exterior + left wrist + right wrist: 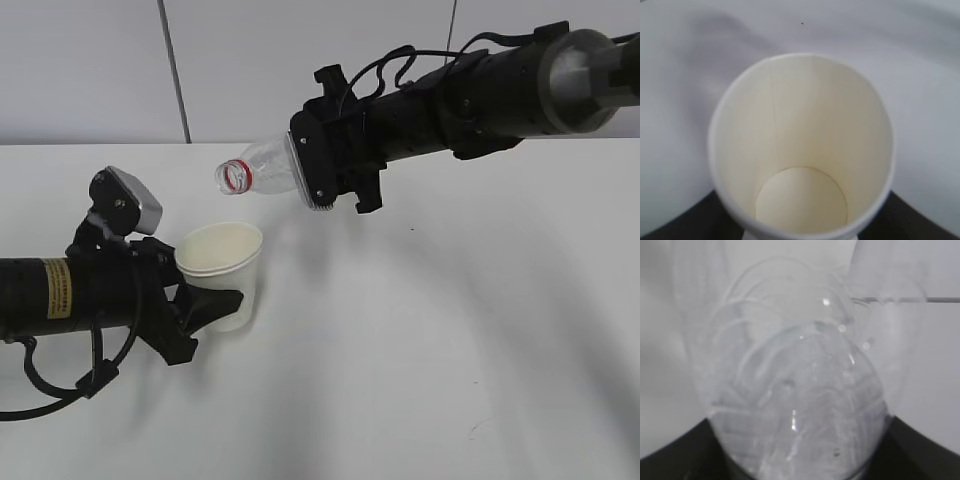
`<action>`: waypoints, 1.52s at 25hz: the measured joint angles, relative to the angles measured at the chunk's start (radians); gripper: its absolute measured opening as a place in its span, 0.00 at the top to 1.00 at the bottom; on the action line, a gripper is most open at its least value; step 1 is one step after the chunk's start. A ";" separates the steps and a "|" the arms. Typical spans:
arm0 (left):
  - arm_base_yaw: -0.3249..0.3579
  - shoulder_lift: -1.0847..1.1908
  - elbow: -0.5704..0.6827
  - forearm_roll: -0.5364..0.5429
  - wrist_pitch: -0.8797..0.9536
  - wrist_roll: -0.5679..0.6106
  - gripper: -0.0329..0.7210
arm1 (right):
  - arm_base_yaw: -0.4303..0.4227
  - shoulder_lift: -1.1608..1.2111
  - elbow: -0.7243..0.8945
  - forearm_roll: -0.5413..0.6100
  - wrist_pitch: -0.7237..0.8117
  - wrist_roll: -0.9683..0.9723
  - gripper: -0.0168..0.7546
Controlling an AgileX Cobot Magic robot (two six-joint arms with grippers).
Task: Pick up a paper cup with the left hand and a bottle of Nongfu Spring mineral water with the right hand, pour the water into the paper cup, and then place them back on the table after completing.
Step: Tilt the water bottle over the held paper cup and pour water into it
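Observation:
My left gripper [205,305] is shut on a white paper cup [222,262] and holds it upright at the left of the table. The left wrist view looks into the cup [800,150]; its cream inside looks dry. My right gripper [325,180] is shut on a clear plastic bottle [260,170] with a red neck ring. The bottle lies almost level, mouth pointing left, above and slightly behind the cup's rim. No stream of water shows. The right wrist view is filled by the bottle's body [800,405].
The white table [450,350] spreads to the right and front, with a tiny dark speck. A pale wall with a thin vertical seam [172,70] stands behind. Both black arms cast soft shadows on the tabletop.

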 joint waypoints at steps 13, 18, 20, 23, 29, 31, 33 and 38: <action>0.000 0.000 -0.005 -0.054 0.020 0.000 0.45 | 0.000 0.000 0.000 0.000 0.015 -0.060 0.39; 0.000 0.001 -0.018 -0.060 0.010 0.000 0.45 | 0.000 0.000 0.000 0.000 0.017 -0.070 0.39; 0.000 0.009 -0.026 -0.059 0.003 0.000 0.45 | 0.000 0.000 0.000 0.000 0.017 -0.080 0.39; 0.000 0.023 -0.026 -0.054 0.005 0.000 0.45 | 0.000 0.000 0.000 0.000 0.017 -0.098 0.39; 0.000 0.026 -0.026 -0.051 -0.013 0.000 0.45 | 0.000 0.000 0.000 0.000 0.017 -0.130 0.39; 0.000 0.026 -0.026 -0.035 -0.029 0.000 0.45 | 0.000 0.000 0.000 0.000 0.017 -0.135 0.39; 0.000 0.026 -0.026 -0.008 -0.045 0.000 0.45 | 0.000 0.000 0.000 0.000 0.017 -0.155 0.39; 0.000 0.026 -0.026 -0.003 -0.053 0.000 0.45 | 0.000 0.000 0.000 0.000 0.021 -0.179 0.39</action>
